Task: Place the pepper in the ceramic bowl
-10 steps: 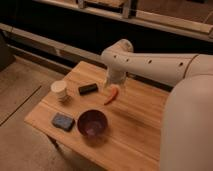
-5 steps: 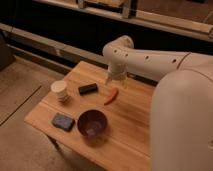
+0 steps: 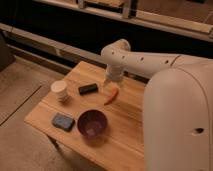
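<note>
The pepper (image 3: 112, 96), a slim red-orange chili, lies on the wooden table (image 3: 135, 130) near its middle. My gripper (image 3: 111, 85) points down just above the pepper's far end, open and holding nothing. The ceramic bowl (image 3: 92, 123), round and dark purplish-brown, stands empty near the table's front edge, a short way in front and to the left of the pepper.
A pale cup (image 3: 60, 91) stands at the table's left side, with a dark oblong block (image 3: 88, 89) beside it. A blue-grey sponge (image 3: 62, 121) lies left of the bowl. My white arm (image 3: 170, 100) fills the right side. A dark ledge runs behind the table.
The gripper has stayed over the pepper's far end. The arm's bulk now covers more of the right side. The pepper and bowl have not moved.
</note>
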